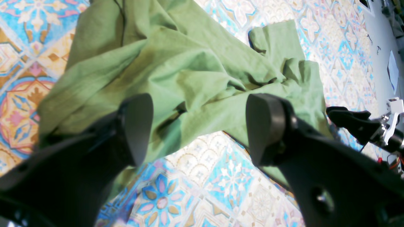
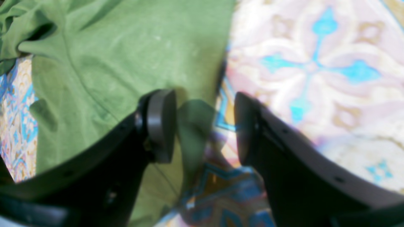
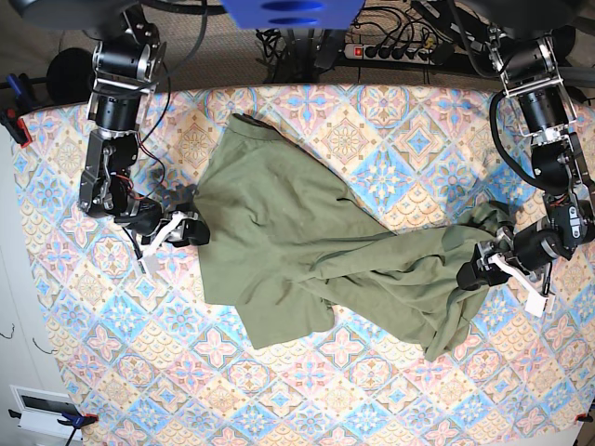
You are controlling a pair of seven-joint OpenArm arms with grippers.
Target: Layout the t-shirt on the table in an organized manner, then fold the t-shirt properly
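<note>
While the rumpled olive-green cotton t-shirt (image 3: 307, 265) lies on the tile-patterned table (image 3: 390, 121), the left gripper (image 1: 199, 129) and right gripper (image 2: 205, 126) gape empty over its opposite edges.

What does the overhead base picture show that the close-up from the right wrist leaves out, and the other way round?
Only the base view shows the whole t-shirt sprawled and twisted across the table, both arms at opposite ends of it, and the left gripper at the bunched end.

Only the right wrist view shows, close up, the right gripper with its jaws apart over the shirt's edge, one finger over green fabric and the other over bare patterned cloth.

Both show the olive shirt lying on the tile-patterned table and the right gripper at its edge.
</note>
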